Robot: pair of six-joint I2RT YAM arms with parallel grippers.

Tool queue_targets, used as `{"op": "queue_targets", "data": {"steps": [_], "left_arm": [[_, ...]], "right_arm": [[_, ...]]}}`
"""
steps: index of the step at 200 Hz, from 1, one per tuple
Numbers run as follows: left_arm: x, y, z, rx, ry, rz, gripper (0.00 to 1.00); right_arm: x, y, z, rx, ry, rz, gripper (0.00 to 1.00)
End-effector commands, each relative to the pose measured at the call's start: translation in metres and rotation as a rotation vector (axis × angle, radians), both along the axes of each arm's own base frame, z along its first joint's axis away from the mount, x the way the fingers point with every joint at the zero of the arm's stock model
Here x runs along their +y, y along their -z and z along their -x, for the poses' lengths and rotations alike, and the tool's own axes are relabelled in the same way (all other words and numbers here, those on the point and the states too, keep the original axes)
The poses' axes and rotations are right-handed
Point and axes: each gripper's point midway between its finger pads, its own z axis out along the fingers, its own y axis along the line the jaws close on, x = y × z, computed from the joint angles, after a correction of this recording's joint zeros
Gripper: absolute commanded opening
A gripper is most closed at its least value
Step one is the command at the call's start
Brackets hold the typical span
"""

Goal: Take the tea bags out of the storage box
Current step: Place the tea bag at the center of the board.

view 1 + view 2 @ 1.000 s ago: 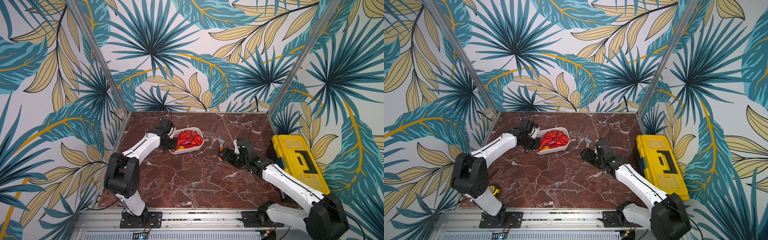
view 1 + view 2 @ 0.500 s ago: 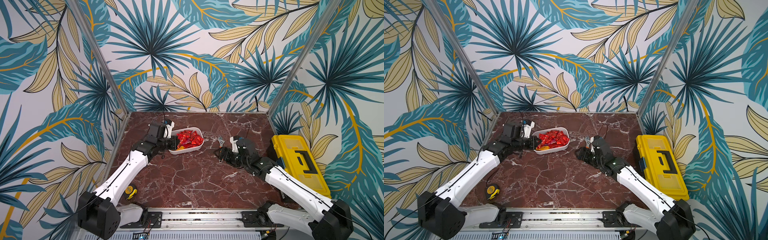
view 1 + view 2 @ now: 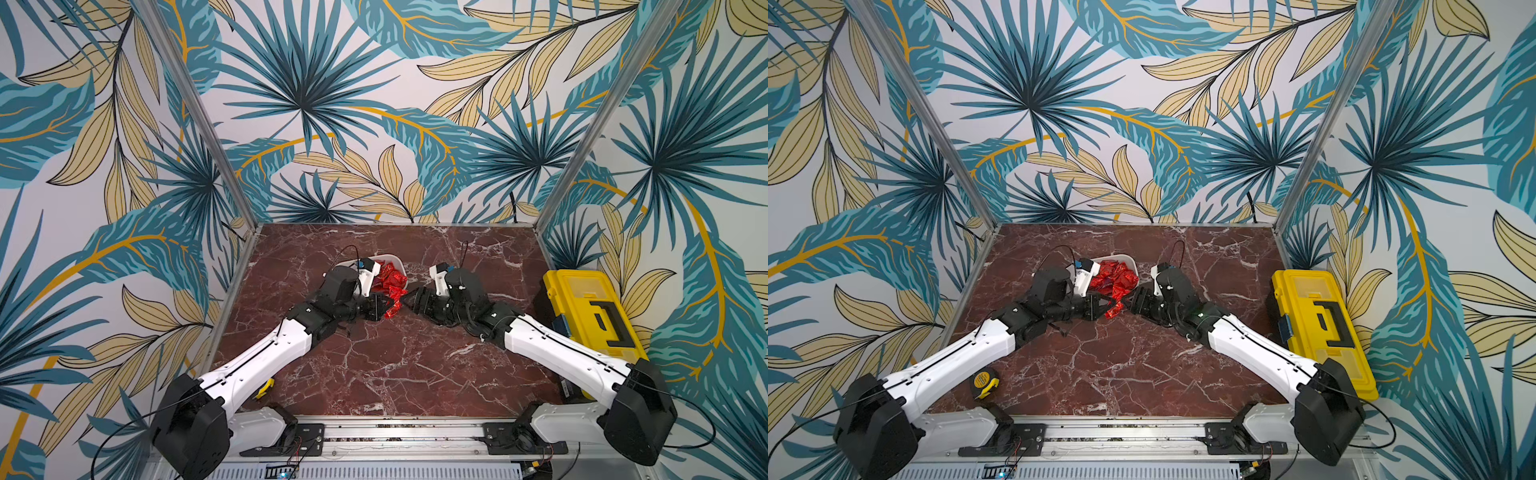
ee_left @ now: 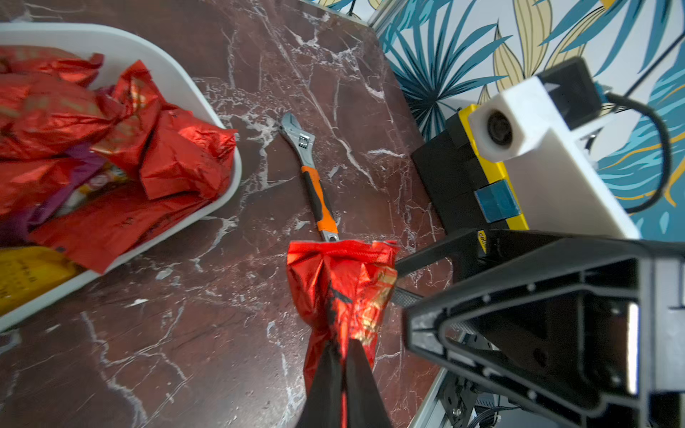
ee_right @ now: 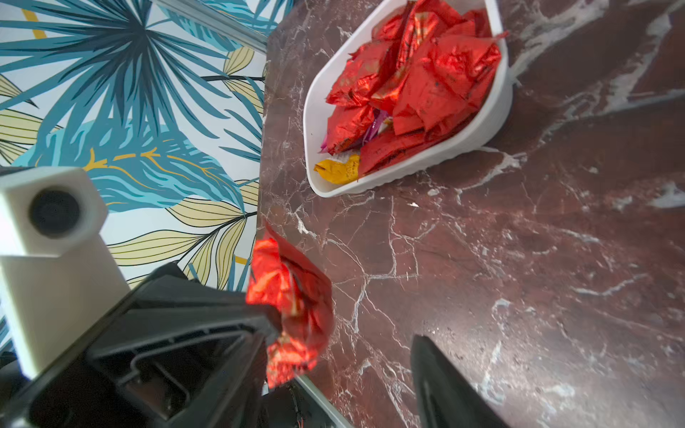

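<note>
The white storage box (image 3: 394, 258) (image 3: 1124, 257) (image 4: 178, 79) (image 5: 463, 144) stands at the back middle, heaped with red tea bags (image 3: 388, 279) (image 3: 1116, 275) (image 4: 178, 163) (image 5: 426, 85) and a yellow one (image 5: 339, 169). My left gripper (image 3: 383, 306) (image 3: 1104, 307) (image 4: 343, 342) is shut on one crumpled red tea bag (image 3: 394, 305) (image 3: 1115, 308) (image 4: 341, 281) (image 5: 293, 292), held above the table in front of the box. My right gripper (image 3: 409, 301) (image 3: 1133, 303) (image 5: 339, 378) faces it, open, with its fingertips (image 4: 402, 265) right beside the bag.
An orange-handled wrench (image 4: 315, 185) lies right of the box, hidden by my right arm in both top views. A yellow toolbox (image 3: 590, 311) (image 3: 1320, 320) fills the right edge. A yellow tape measure (image 3: 264, 384) (image 3: 984, 380) sits front left.
My left gripper has pulled a red tea bag out of the box and toward the front middle. My right gripper moved left from the wrench to meet it, its jaws narrowing.
</note>
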Motion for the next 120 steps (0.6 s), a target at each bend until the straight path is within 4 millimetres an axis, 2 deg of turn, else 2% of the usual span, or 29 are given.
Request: {"op": "queue_targets", "data": {"steps": [1,47,71,79,89,108,120], "left_arm": [[-0.009,0.001,0.004,-0.008,0.021,0.044,0.05],[-0.012,0.005,0.008,0.003,0.039,0.045,0.06],[-0.011,0.006,0.009,0.002,0.036,0.042,0.16],[-0.010,0.005,0.009,-0.001,0.032,0.043,0.25],[-0.009,0.004,0.009,-0.009,0.026,0.043,0.45],[-0.004,-0.001,0.007,-0.033,0.001,0.044,0.77],[0.002,-0.004,0.005,-0.050,-0.037,0.042,0.89]], "right_arm": [[0.012,-0.011,-0.003,-0.025,-0.015,-0.074,0.58],[0.014,-0.009,-0.006,-0.032,-0.012,-0.088,0.34],[0.015,-0.010,-0.006,-0.038,-0.014,-0.096,0.23],[0.014,-0.010,-0.006,-0.039,-0.014,-0.098,0.20],[0.014,-0.010,-0.005,-0.042,-0.017,-0.097,0.16],[0.013,-0.010,-0.004,-0.050,-0.022,-0.090,0.13],[0.010,-0.007,-0.002,-0.052,-0.022,-0.071,0.13]]}}
